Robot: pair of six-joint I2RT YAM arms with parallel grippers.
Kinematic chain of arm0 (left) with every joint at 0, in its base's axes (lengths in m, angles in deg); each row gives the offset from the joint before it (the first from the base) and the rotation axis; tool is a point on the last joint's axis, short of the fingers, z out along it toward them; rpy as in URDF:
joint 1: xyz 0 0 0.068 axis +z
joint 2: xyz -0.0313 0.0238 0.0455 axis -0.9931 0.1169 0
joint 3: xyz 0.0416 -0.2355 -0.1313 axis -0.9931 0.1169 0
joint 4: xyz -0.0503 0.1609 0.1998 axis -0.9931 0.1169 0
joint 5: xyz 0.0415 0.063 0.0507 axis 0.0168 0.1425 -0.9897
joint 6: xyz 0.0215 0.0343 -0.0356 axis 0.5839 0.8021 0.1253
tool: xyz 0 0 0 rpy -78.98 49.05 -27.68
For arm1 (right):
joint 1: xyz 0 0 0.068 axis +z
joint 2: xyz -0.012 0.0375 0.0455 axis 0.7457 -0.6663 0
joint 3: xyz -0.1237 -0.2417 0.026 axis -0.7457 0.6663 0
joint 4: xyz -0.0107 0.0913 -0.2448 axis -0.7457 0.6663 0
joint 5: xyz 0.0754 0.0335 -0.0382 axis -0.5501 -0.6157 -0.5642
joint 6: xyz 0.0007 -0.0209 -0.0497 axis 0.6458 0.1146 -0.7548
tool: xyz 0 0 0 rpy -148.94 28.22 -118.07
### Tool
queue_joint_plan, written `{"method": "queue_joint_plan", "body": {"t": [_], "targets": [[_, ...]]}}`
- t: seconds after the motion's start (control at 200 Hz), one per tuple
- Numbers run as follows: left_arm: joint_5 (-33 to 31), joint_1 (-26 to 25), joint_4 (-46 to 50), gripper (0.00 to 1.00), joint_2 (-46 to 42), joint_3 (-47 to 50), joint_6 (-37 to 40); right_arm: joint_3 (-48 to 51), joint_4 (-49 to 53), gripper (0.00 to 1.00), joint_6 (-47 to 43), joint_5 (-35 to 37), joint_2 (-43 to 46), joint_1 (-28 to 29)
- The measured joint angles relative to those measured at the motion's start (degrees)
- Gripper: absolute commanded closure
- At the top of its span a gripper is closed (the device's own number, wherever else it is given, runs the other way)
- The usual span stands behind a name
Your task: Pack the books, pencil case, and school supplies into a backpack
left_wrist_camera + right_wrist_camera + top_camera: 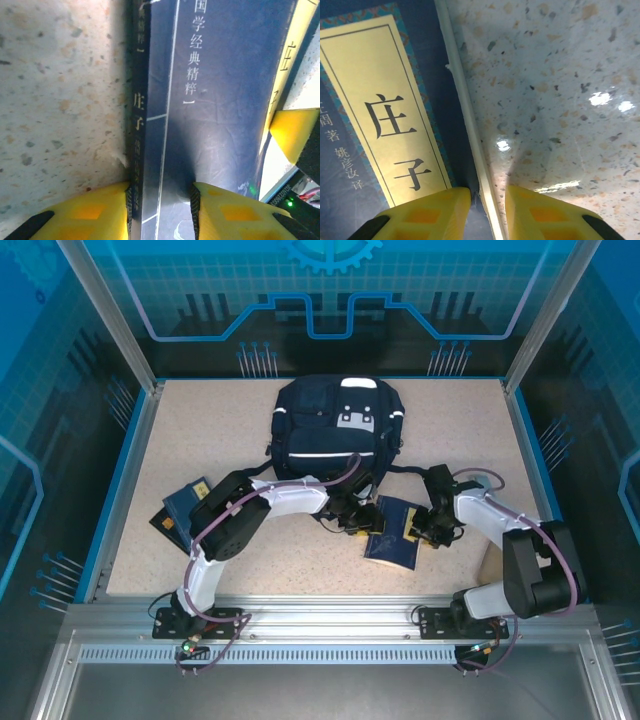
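Speckled table (450,430) holds the big backpack (335,430). Just in front of the backpack lies one book (393,540). My left gripper (161,192) straddles its spine, jaws narrow, grip I cannot tell; my right gripper (487,192) is closed on its page edge.
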Motion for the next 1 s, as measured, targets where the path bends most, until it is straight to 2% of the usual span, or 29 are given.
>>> {"method": "queue_joint_plan", "body": {"t": [0.255,0.55,0.65,0.715,0.86,1.0], "targets": [[3.5,0.4,-5.2,0.65,-1.9,1.7,-0.9,0.5,0.3,0.70,1.0,-0.2,0.9,-0.6],[5.9,0.1,-11.4,0.71,-5.2,1.8,-0.9,0.7,0.0,0.69,1.7,-1.6,1.6,-0.6],[5.9,0.0,-10.6,0.75,-5.2,1.5,-0.9,1.4,-0.3,0.67,1.9,-2.0,2.1,-0.6],[5.9,0.0,-10.1,0.81,-5.1,1.2,-0.9,1.7,-0.5,0.66,2.0,-2.0,2.6,-0.6],[5.7,0.0,-9.1,0.91,-5.1,0.5,-1.0,1.8,0.0,0.58,2.4,-1.7,3.9,-0.6],[4.9,0.5,-7.5,0.97,-5.2,0.4,0.2,1.8,1.4,0.38,2.8,-1.4,7.0,-0.5]]}}
